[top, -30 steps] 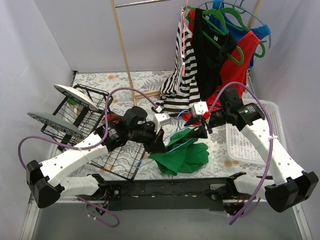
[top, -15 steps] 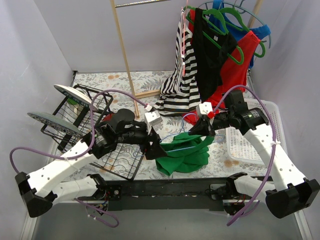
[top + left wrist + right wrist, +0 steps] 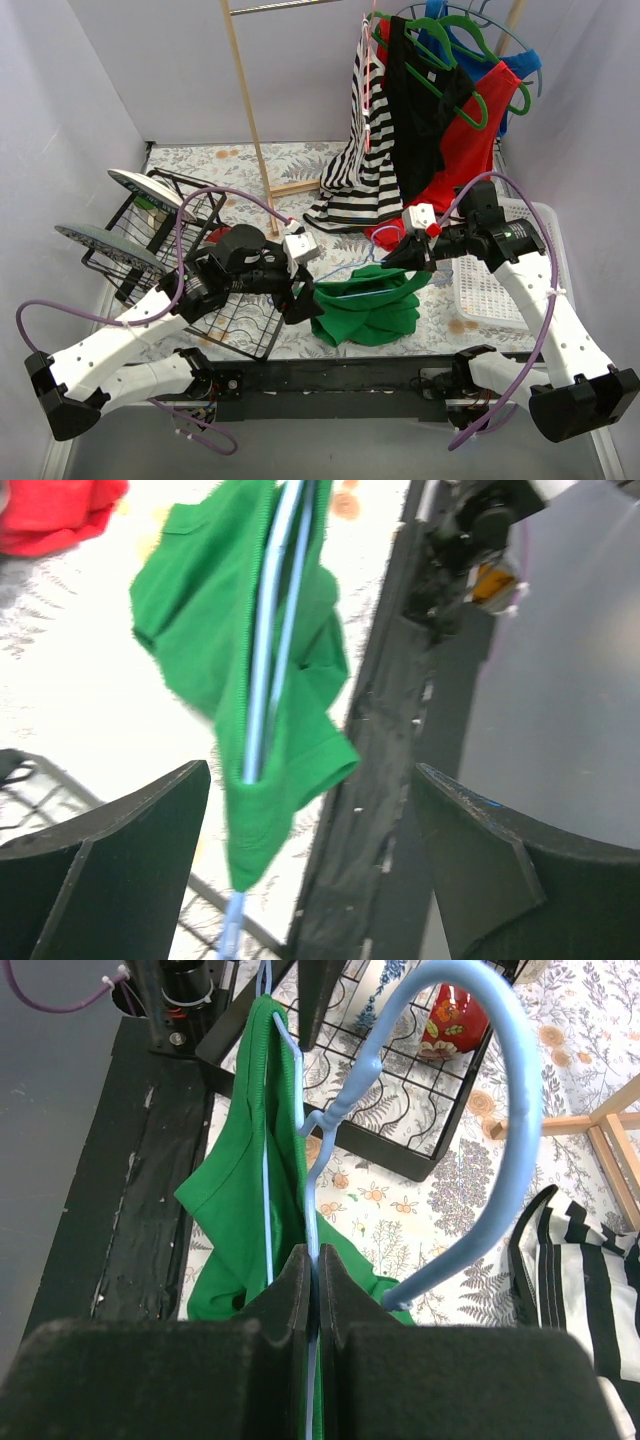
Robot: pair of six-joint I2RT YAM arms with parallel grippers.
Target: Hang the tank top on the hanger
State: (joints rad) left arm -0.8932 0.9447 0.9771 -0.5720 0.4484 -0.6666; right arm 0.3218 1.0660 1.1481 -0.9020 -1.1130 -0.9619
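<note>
Lifted clear now, the tank top [image 3: 370, 310] drapes on the hanger [image 3: 520, 1080] pinched by the right gripper [image 3: 318, 1270], left gripper [image 3: 298, 305] gaping wide; threading's underway, and seating the shoulders looks next.

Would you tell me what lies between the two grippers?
In the top external view, the tank top and the hanger lie between left gripper and right gripper.

- Overhead: bright, even light, faint shadows.
- Left wrist view: tank top [image 3: 262, 670] motion-blurred, surface [image 3: 70, 660] blown out white.
- Right wrist view: background crisp; right hand [image 3: 318, 1270], close up, dark and soft.
</note>
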